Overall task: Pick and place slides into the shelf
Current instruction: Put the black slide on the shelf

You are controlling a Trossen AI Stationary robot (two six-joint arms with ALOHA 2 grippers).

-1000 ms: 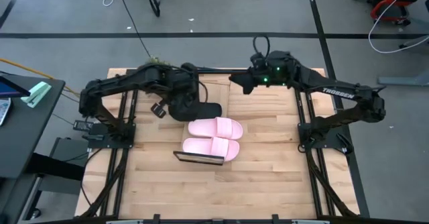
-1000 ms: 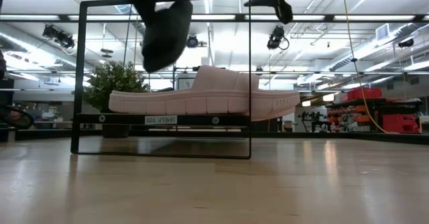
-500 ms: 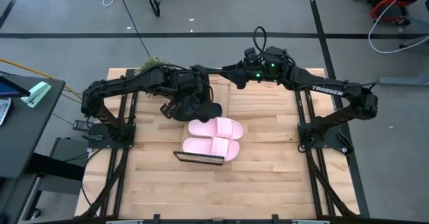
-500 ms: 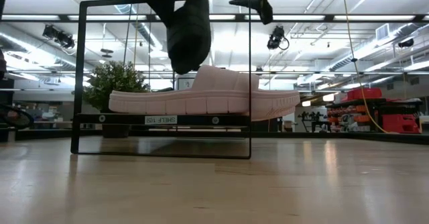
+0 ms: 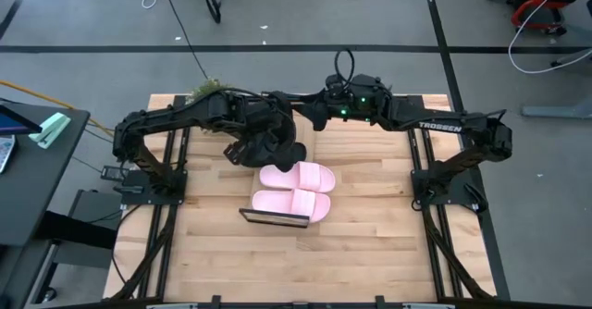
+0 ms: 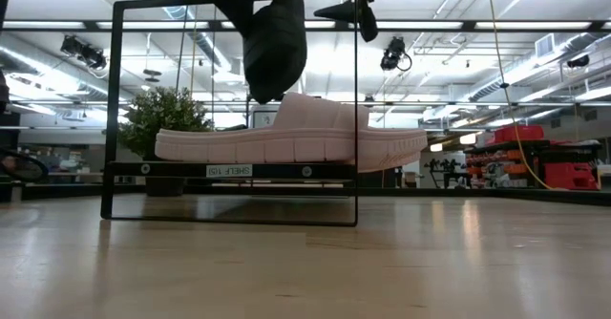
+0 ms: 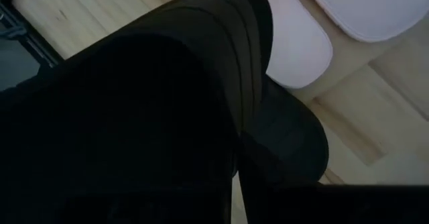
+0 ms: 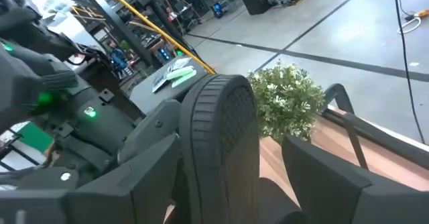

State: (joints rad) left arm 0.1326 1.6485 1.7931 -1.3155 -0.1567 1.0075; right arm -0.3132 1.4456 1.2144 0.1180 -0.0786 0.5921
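Slides are the business here: seen from above, two pale pink slides [image 5: 294, 189] already lie side by side on the shelf [image 5: 274, 218], which stands mid-table, while a black slide [image 5: 273, 148] hangs over the table just beyond the pink pair, carried by the left gripper [image 5: 250, 135], whose jaws are clamped nearly shut on it. That hold keeps the sandal clear of the pink ones so it can be brought down onto the plank beside them, in my judgement. The right gripper [image 5: 314, 117] hovers close by at the far side of the table, jaws spread wide and empty, apparently poised near the same sandal, perhaps to steady or take it. From table height, the black slide [image 6: 274, 44] dangles nearly upright, its lower end just above the pink slide's strap [image 6: 315, 118], inside the black wire frame end [image 6: 234, 109] of the shelf; the right gripper's [image 6: 351, 13] tips show at the top, apart from it. In the left wrist view the black slide [image 7: 174, 103] fills the picture, with pink soles [image 7: 301, 43] and bare wood beyond. In the right wrist view the black slide's ribbed sole [image 8: 224, 150] stands between that arm's open fingers [image 8: 322, 170], not visibly pinched, with a potted plant [image 8: 288, 106] behind.
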